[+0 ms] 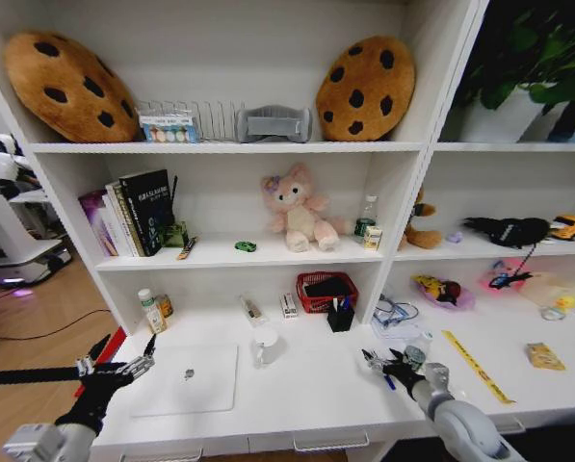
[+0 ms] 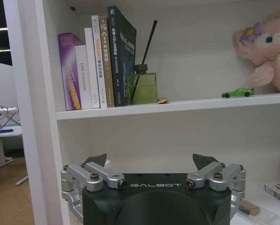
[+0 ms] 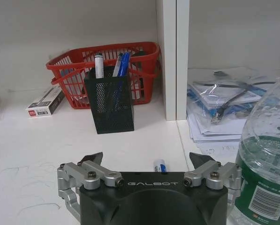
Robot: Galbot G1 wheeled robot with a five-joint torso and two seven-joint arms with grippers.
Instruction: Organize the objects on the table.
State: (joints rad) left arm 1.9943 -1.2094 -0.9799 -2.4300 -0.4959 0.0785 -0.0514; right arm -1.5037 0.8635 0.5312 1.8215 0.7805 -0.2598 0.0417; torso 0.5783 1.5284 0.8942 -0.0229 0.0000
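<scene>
Pen-gathering looks underway: right gripper [image 3: 148, 165], jaws spread, hovers over a blue pen [image 3: 160, 166] on the tabletop [image 1: 306, 385]; next it must lower and close. Left gripper [image 2: 151, 165] waits open.

I see the white table [image 1: 297, 385] carrying a closed silver laptop [image 1: 186, 378] at its left, a white mug [image 1: 264, 346] beside it, a black mesh pen holder [image 1: 341, 316] in front of a red basket [image 1: 326, 290], and a yellow ruler [image 1: 477, 366] toward the right.
</scene>
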